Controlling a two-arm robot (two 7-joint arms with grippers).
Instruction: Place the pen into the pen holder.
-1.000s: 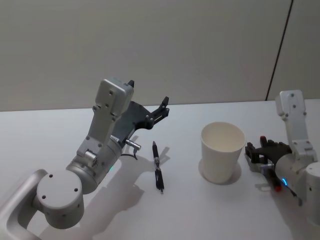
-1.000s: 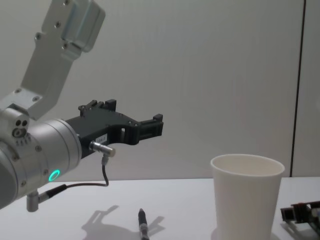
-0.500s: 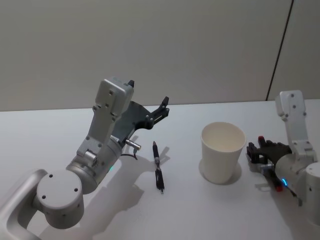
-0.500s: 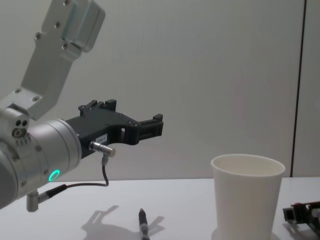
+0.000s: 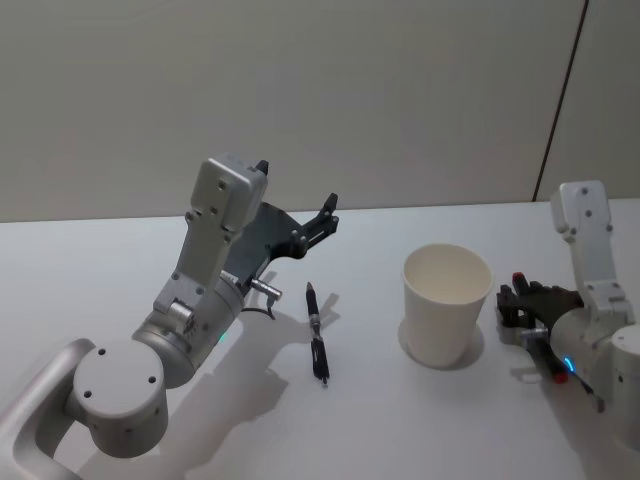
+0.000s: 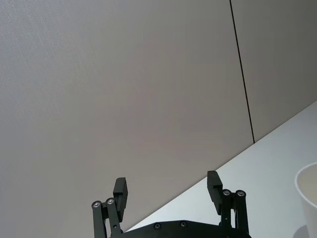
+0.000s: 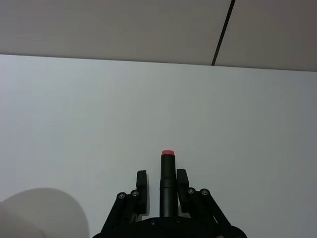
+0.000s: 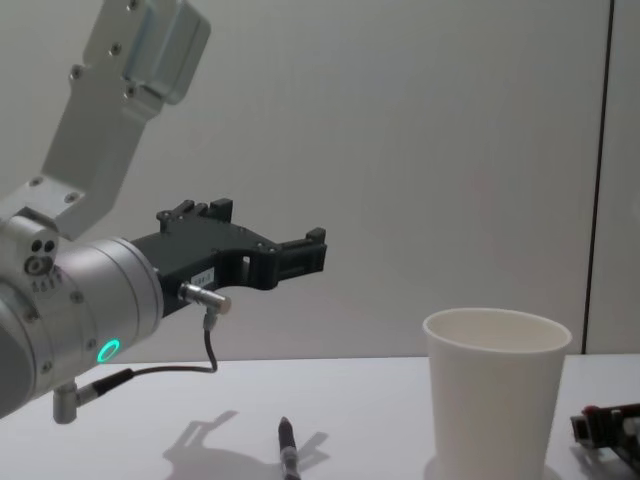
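Note:
A black pen [image 5: 316,333] lies on the white table, between my left arm and the pen holder [image 5: 446,303], a plain white cup standing upright; both show in the chest view too, the pen [image 8: 287,452] and the cup [image 8: 495,390]. My left gripper [image 5: 326,214] hangs open in the air above and behind the pen's far end, its fingers [image 6: 120,192] spread wide with nothing between them. My right gripper [image 5: 510,298] sits low just right of the cup, closing on a second black pen with a red end [image 7: 168,166].
The table [image 5: 420,420] runs back to a plain grey wall with a dark vertical seam [image 5: 560,100]. My left arm's big grey links [image 5: 190,310] stand over the table's left part. Bare table lies in front of the pen and cup.
My right gripper has closed further. The left arm, lying pen and cup have not moved.

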